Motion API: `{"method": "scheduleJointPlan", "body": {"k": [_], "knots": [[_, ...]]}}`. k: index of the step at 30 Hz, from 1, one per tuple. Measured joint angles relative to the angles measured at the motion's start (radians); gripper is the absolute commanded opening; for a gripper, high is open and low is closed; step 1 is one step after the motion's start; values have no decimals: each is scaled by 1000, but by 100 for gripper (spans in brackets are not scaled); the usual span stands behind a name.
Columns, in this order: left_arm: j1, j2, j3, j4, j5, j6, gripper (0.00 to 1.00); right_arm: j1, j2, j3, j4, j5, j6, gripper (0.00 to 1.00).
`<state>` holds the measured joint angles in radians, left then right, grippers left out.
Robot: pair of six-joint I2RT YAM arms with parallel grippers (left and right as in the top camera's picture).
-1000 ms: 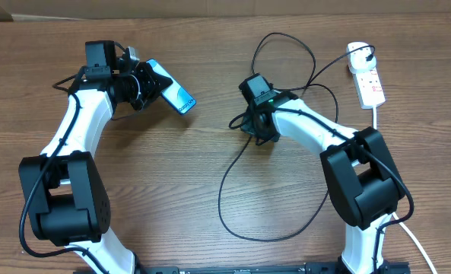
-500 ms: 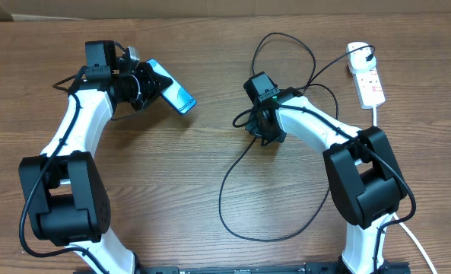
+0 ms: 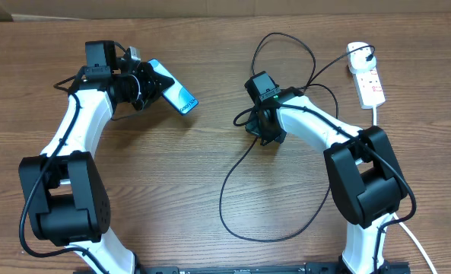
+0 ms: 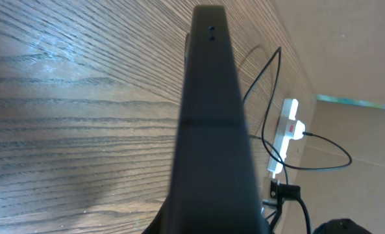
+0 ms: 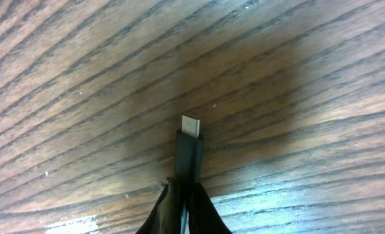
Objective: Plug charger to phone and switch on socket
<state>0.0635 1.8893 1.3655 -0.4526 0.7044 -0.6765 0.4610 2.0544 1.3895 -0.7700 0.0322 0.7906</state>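
Overhead, the left gripper [image 3: 155, 84] sits at the far left of the wooden table [image 3: 172, 167], closed on one end of the phone [image 3: 181, 99]. The phone's free end slants out toward the middle of the table, and its light blue screen shows from above. In the left wrist view the phone [image 4: 208, 130] fills the centre as a dark, narrow edge seen end-on, with two small holes near its tip. The fingers holding it are mostly hidden behind it. The right gripper [image 3: 267, 137] is near the table's centre, well apart from the phone, and is clamped on the charger [image 3: 223, 199] just behind its connector. In the right wrist view the black connector [image 5: 189, 153] sticks out from between the closed fingers [image 5: 173, 208]. Its silver tip points at the wood grain inside a patch of shadow, and I cannot tell whether it touches the surface. The thin black cable makes one wide loop on the table between the two arms and smaller loops beyond the right gripper. From there it runs to a white plug adapter [image 3: 358, 55] seated at the far end of the socket [image 3: 371, 89]. The socket lies at the far right with red switches on top, and its thick white cord [image 3: 412, 245] trails back past the right arm's base.
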Motion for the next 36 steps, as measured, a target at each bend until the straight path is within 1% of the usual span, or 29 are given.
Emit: {"method": "scheduleJointPlan", "body": {"k": [6, 11, 14, 17, 19, 20, 21, 22, 25, 26, 27, 29, 30, 31, 32, 33, 34, 36], "knots": [[0, 0, 0, 0, 11, 0, 4, -75, -4, 0, 0, -134, -82, 4], [0, 0, 0, 11, 36, 0, 4, -179, -58, 0, -4, -380, -219, 4], [0, 0, 0, 38, 69, -1, 4, -214, -98, 0, -14, -532, -293, 4], [0, 0, 0, 79, 114, -4, 4, -231, -115, 0, -60, -705, -388, 4], [0, 0, 0, 125, 153, -13, 4, -235, -116, 0, -126, -810, -475, 4], [0, 0, 0, 145, 172, -25, 4, -237, -116, 0, -175, -865, -542, 4], [0, 0, 0, 179, 207, -55, 4, -239, -116, -1, -262, -923, -617, 4], [0, 0, 0, 192, 224, -79, 4, -240, -116, 1, -312, -959, -678, 4], [-3, 0, 0, 234, 279, -146, 4, -246, -116, 1, -521, -1054, -908, 4], [-5, 0, 0, 245, 302, -170, 4, -249, -116, 1, -565, -1071, -972, 4], [-10, 0, 0, 253, 330, -206, 4, -254, -116, 1, -627, -1101, -1076, 4], [-18, 0, 0, 267, 359, -237, 4, -264, -117, 1, -635, -1118, -1155, 4], [-19, 0, 0, 272, 372, -250, 4, -272, -117, 1, -603, -1122, -1164, 8], [-23, 0, 0, 275, 377, -258, 4, -278, -118, 0, -562, -1123, -1152, 16], [-25, 0, 0, 274, 379, -265, 4, -284, -118, 0, -509, -1119, -1122, 19], [-25, 0, 0, 275, 380, -269, 4, -287, -118, -2, -396, -1094, -1048, 22], [-25, 0, 0, 274, 381, -272, 4, -288, -118, -2, -348, -1072, -1003, 28], [-25, 0, 0, 287, 380, -275, 4, -287, -118, -2, -212, -967, -831, 42]]}}
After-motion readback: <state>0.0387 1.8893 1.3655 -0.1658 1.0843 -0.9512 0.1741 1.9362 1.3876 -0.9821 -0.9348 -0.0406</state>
